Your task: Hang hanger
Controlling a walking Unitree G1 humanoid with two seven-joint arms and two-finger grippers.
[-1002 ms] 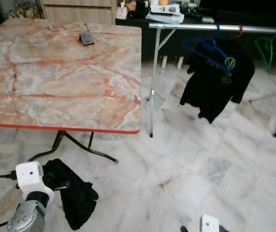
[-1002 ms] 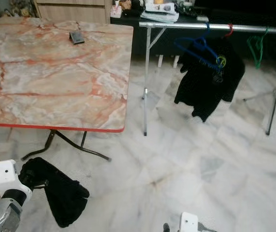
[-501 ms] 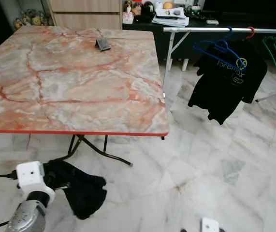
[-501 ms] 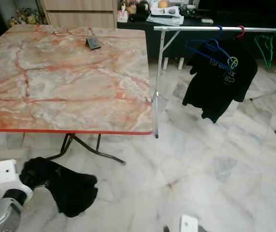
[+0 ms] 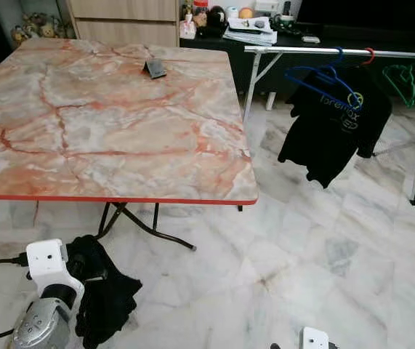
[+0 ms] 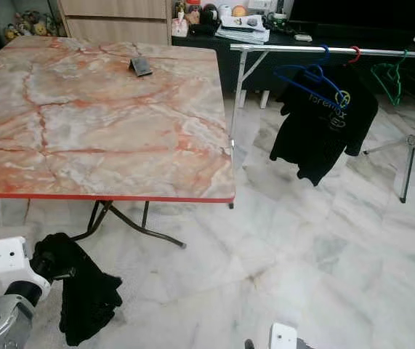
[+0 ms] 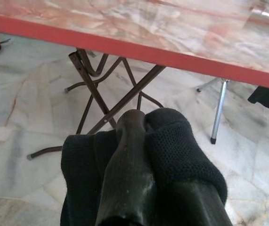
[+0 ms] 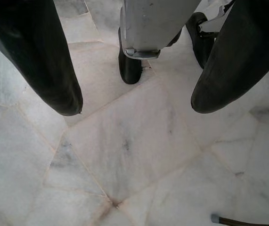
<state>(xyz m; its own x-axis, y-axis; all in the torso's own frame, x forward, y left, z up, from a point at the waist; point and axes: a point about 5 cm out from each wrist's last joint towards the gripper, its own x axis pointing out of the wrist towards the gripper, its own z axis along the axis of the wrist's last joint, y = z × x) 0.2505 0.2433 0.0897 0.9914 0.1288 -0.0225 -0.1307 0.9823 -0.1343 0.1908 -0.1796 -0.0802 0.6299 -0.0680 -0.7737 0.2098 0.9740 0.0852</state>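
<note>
My left gripper (image 7: pixel 146 123) is low at the lower left, in front of the table, and is shut on a black knitted garment (image 5: pixel 105 305) that droops from it toward the floor. The cloth (image 7: pixel 176 150) wraps over the fingers, so any hanger inside it is hidden. At the back right a silver clothes rail (image 5: pixel 381 51) carries a blue hanger, a red hanger with a black T-shirt (image 5: pixel 334 127), and a green hanger (image 5: pixel 403 76). My right gripper (image 8: pixel 136 107) hangs open over the marble floor, holding nothing.
A large marble-patterned folding table (image 5: pixel 105 123) with a red edge stands left of the rail, a small dark object (image 5: pixel 154 68) on its far side. A dark cabinet (image 5: pixel 265 33) with clutter lies behind. My own leg (image 8: pixel 146 33) is near the right gripper.
The whole view has swung, shifting table and rail in the picture. The black garment now hangs straighter down from my left gripper instead of spreading out to the right.
</note>
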